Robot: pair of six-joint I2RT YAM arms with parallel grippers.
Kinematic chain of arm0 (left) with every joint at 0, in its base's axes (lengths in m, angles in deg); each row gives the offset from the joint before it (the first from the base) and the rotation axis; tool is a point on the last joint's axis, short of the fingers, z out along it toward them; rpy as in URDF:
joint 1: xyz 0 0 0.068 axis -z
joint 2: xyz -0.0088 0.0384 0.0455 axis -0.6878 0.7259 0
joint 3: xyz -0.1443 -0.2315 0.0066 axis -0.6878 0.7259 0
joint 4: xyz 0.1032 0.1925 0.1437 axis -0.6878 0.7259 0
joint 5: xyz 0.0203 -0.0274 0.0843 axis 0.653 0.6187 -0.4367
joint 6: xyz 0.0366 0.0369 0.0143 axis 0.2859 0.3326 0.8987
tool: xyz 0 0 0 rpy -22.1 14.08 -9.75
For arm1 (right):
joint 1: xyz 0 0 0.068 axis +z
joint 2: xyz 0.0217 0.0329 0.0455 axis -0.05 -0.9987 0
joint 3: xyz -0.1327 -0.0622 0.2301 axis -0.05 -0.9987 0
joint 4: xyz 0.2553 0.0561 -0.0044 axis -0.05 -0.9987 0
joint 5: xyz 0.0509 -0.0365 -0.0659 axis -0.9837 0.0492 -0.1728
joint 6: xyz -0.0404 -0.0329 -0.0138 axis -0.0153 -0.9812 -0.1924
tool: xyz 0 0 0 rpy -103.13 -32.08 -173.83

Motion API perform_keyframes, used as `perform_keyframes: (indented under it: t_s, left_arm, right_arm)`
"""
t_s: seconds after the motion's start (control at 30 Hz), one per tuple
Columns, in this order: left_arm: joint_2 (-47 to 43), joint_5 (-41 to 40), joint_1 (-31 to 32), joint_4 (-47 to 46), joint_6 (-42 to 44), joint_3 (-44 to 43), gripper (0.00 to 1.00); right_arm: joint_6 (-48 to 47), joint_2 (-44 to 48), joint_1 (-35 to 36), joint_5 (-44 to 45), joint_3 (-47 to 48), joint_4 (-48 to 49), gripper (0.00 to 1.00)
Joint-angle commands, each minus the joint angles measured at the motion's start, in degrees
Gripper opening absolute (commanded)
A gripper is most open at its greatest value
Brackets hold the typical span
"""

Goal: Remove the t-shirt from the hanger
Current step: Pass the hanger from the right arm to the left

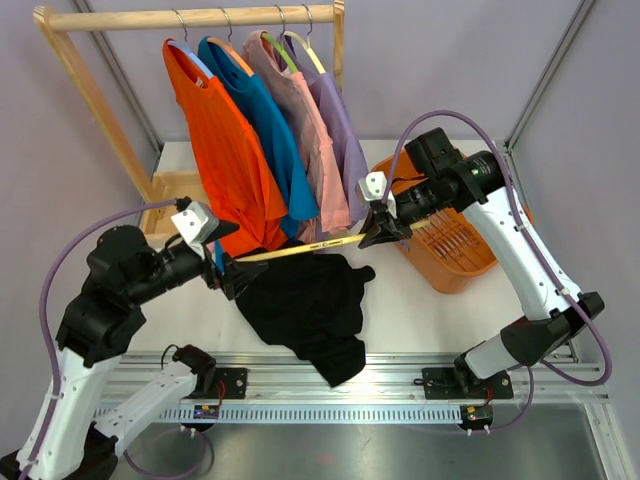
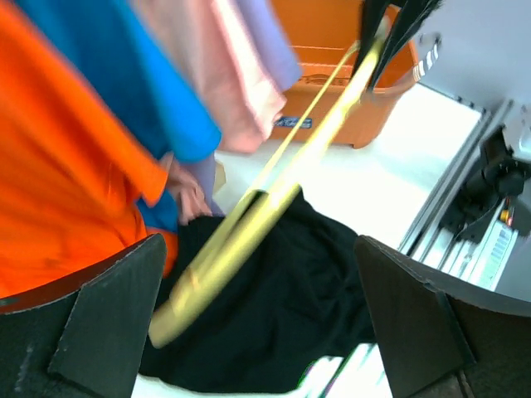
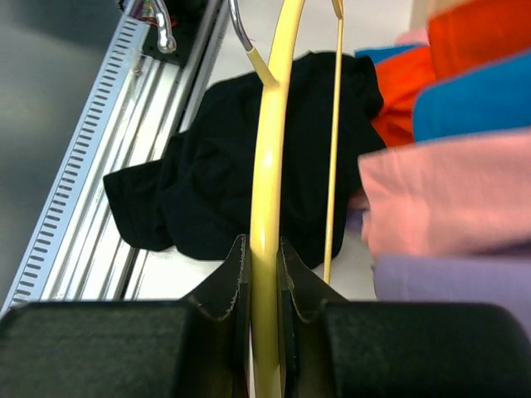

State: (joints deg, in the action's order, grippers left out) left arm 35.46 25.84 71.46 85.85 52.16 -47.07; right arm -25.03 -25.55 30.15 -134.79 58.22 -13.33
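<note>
Here we list: black t-shirt off its hanger, one pincer open, one clamped.
We note the black t-shirt (image 1: 305, 305) crumpled on the white worktop (image 1: 420, 310), below the bare yellow hanger (image 1: 300, 250); the right pincer (image 1: 383, 232) is closed tight on one end of that hanger, near the orange basket (image 1: 462, 268); the left pincer (image 1: 228, 275) stands wide open, holding nothing, the hanger's other end showing between its fingers (image 2: 108, 315).

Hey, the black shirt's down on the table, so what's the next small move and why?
Probably the left hand closes on the other end of the bare yellow hanger: the black t-shirt lies on the table and the left hand is open.
</note>
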Motion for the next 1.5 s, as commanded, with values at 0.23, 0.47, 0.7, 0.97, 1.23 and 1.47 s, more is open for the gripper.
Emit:
perform_keyframes:
  t_s: [0.23,0.47,0.7,0.97,1.23,1.47]
  left_arm:
    - [12.9,21.6,-0.1,7.8,14.7,-9.1,0.97]
    - [9.4,19.0,-0.1,13.2,18.6,-8.3,0.92]
    - [11.8,15.0,0.4,18.3,20.9,-8.2,0.73]
    - [7.8,2.4,2.2,14.1,23.6,-5.6,0.69]
    - [7.3,-1.8,3.8,14.9,26.6,-4.8,0.55]
    - [8.1,-2.8,4.8,15.0,28.8,-4.7,0.46]
  right_arm:
    - [-8.6,-0.9,6.2,-2.0,5.5,-15.3,0.00]
    - [-9.6,-1.0,6.5,-5.2,3.9,-15.3,0.00]
    - [-8.3,-2.5,6.7,-7.2,5.9,-15.3,0.00]
    - [-2.2,-4.1,6.7,-11.8,6.1,-15.2,0.00]
    - [1.6,-5.5,6.7,-14.7,6.2,-15.2,0.00]
    - [4.8,-7.3,6.7,-18.0,6.2,-15.2,0.00]
